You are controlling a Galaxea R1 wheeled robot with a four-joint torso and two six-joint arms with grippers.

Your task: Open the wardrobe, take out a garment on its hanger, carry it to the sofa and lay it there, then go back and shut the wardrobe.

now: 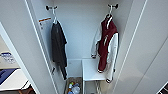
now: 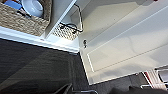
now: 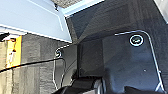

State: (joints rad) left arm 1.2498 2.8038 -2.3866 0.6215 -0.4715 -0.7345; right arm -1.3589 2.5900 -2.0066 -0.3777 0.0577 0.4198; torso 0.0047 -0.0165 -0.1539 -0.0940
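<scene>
From the head camera I am looking straight into the wardrobe (image 1: 80, 37), whose two white doors are standing open to either side. The garment (image 1: 106, 47), a dark red jacket with white sleeves, is hanging at the right of the interior on its white hanger (image 1: 109, 15), and the hanger's hook is sitting on a dark peg (image 1: 113, 5) high on the back wall. The jacket's lower edge is drooping in front of a white shelf block (image 1: 91, 70) at the bottom of the cabinet. To the left, a dark grey T-shirt (image 1: 58, 46) is hanging from a second peg (image 1: 51, 7) on a like hanger, well apart from the jacket. Below, between the two garments, a basket (image 1: 73, 87) holding small coloured things is resting on the wardrobe floor.

My left wrist camera is pointing down at dark carpet (image 2: 32, 67), the foot of a white door (image 2: 125, 47) and a woven basket (image 2: 23, 21) with a white bowl (image 2: 33, 6) in it. My right wrist camera is showing the robot's dark base (image 3: 120, 62) over grey carpet and a black cable (image 3: 30, 63).

Both grippers' jaws are standing fully open.
</scene>
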